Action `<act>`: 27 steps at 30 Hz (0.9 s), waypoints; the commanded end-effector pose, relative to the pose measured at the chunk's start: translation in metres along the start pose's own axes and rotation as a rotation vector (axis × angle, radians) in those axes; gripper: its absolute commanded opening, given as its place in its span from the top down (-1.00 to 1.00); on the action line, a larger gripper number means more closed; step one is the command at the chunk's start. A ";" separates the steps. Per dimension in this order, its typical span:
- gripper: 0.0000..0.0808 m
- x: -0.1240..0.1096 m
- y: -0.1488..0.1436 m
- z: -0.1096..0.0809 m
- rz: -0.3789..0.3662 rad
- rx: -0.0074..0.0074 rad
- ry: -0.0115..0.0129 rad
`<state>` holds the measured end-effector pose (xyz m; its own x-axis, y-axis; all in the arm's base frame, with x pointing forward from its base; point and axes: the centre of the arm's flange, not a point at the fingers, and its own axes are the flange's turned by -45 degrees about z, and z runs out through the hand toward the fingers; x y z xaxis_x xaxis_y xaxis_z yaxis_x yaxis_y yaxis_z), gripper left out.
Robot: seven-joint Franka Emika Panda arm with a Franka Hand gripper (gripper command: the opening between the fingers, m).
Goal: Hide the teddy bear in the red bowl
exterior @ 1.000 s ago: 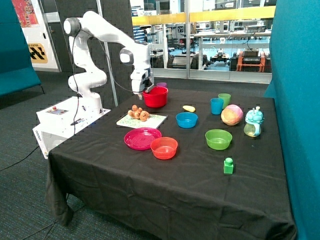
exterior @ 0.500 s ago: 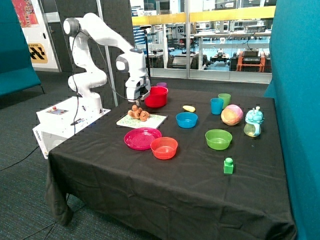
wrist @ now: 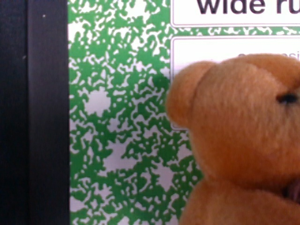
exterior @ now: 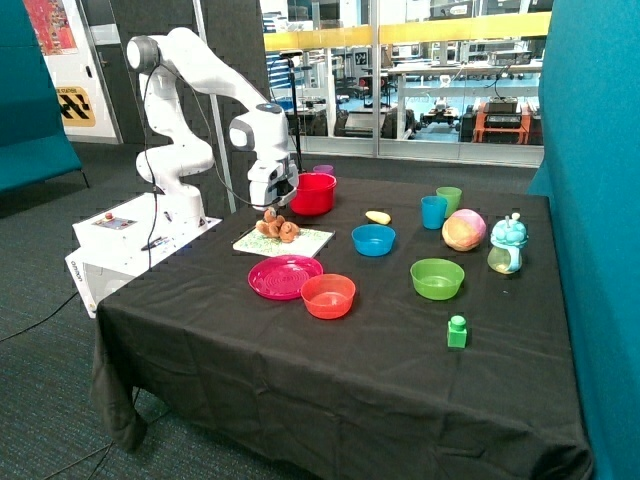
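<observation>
The teddy bear (exterior: 277, 228), a small tan-brown plush toy, lies on a green-and-white notebook (exterior: 300, 243) at the table's back edge near the robot base. The red bowl (exterior: 313, 193) stands upright just behind it. My gripper (exterior: 268, 206) hangs directly above the bear, close to it, beside the red bowl. In the wrist view the bear's head (wrist: 243, 140) fills one side, very close, with the notebook cover (wrist: 117, 140) under it and the black tablecloth (wrist: 14, 117) beside.
A magenta plate (exterior: 285, 276) and an orange-red bowl (exterior: 328, 295) lie in front of the notebook. A blue bowl (exterior: 373, 239), green bowl (exterior: 437, 278), two cups (exterior: 433, 212), a pink-yellow ball (exterior: 464, 229), a bottle (exterior: 507, 244) and a green block (exterior: 457, 331) stand further along.
My gripper has moved from beside the red bowl's rim toward the notebook and lowered over the teddy bear. The objects have not moved.
</observation>
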<state>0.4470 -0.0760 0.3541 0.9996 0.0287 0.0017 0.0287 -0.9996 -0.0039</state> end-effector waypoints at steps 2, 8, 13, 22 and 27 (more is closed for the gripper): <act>-1.00 -0.002 0.006 0.007 0.002 -0.0039 -0.0017; -1.00 -0.003 0.002 0.022 -0.006 -0.0039 -0.0017; -1.00 -0.006 -0.003 0.031 -0.011 -0.0039 -0.0018; -1.00 -0.005 -0.002 0.049 -0.016 -0.0039 -0.0018; -0.99 -0.006 0.005 0.053 -0.010 -0.0039 -0.0018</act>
<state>0.4415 -0.0759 0.3148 0.9991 0.0429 0.0029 0.0429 -0.9991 -0.0057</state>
